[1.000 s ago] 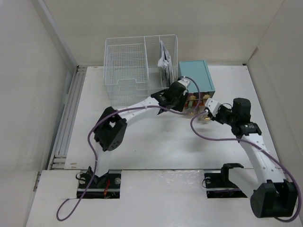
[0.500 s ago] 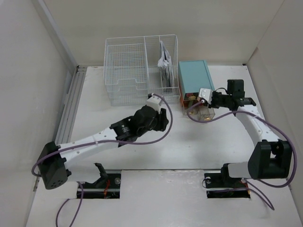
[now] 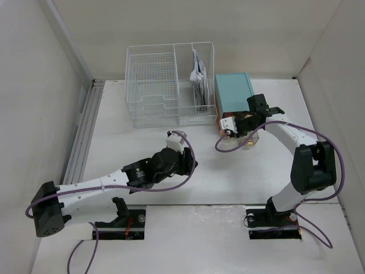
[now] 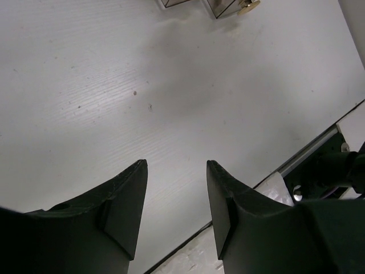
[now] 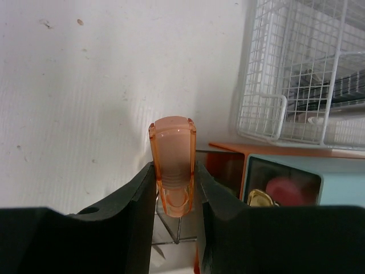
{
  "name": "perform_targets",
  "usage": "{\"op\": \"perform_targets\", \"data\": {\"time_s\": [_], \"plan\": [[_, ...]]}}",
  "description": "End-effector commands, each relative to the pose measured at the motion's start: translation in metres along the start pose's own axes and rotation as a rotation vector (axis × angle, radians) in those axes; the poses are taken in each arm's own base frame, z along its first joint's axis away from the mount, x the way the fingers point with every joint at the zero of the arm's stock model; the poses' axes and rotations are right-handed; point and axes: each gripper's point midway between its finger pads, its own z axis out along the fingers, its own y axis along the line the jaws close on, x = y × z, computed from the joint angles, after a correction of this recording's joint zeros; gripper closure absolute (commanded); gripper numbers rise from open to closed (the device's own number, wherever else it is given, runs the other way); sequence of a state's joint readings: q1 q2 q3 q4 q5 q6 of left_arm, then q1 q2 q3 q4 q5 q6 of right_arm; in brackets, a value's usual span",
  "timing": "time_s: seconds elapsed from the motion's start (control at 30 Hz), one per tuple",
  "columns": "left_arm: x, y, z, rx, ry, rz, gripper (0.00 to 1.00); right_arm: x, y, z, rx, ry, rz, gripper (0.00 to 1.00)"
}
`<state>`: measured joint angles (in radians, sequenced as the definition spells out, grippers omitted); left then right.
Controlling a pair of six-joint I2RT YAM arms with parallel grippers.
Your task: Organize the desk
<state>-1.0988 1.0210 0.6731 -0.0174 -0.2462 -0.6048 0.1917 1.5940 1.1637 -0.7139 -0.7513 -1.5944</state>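
Observation:
The desk [image 3: 142, 142] is a broad white tabletop. My right gripper [image 5: 173, 168] is shut on a small translucent orange piece [image 5: 172, 142] and holds it at the front of the teal drawer box [image 3: 235, 94], over a clear drawer that is pulled out. In the top view this gripper [image 3: 229, 127] sits at the box's front left corner. My left gripper [image 4: 177, 165] is open and empty above the bare desk [image 4: 171, 85]. In the top view it [image 3: 191, 162] is in the middle, apart from the box.
A white wire-mesh rack [image 3: 165, 91] with a striped cloth stands at the back, left of the teal box; it also shows in the right wrist view [image 5: 302, 68]. A gold knob [image 5: 261, 198] and something red sit inside the box front. Walls enclose the desk.
My left arm has drawn back from the drawer box to the middle of the desk. My right arm has shifted a little left at the box's front with the orange piece.

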Motion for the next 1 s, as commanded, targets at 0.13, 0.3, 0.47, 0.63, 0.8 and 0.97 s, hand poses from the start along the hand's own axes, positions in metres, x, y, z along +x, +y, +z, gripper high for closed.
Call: {"op": "perform_targets", "data": {"time_s": [0.13, 0.3, 0.47, 0.63, 0.8, 0.97], "plan": [[-0.006, -0.013, -0.010, 0.042, -0.057, -0.059, 0.58, -0.006, -0.035, -0.007, 0.091, 0.014, -0.042, 1.00], [0.000, -0.009, -0.013, 0.036, -0.051, -0.073, 0.58, 0.006, -0.045, -0.006, 0.139, 0.062, -0.025, 1.00], [0.003, -0.009, -0.014, 0.036, -0.051, -0.087, 0.58, 0.022, -0.045, -0.002, 0.141, 0.116, 0.006, 1.00], [0.001, -0.011, -0.018, 0.043, -0.060, -0.088, 0.58, 0.036, -0.045, 0.001, 0.130, 0.165, 0.032, 0.96], [0.005, -0.008, -0.018, 0.037, -0.053, -0.094, 0.58, 0.044, -0.046, -0.009, 0.158, 0.178, 0.055, 0.67], [0.004, -0.010, -0.016, 0.039, -0.056, -0.095, 0.58, 0.032, -0.044, -0.019, 0.183, 0.149, 0.052, 0.50]]}}
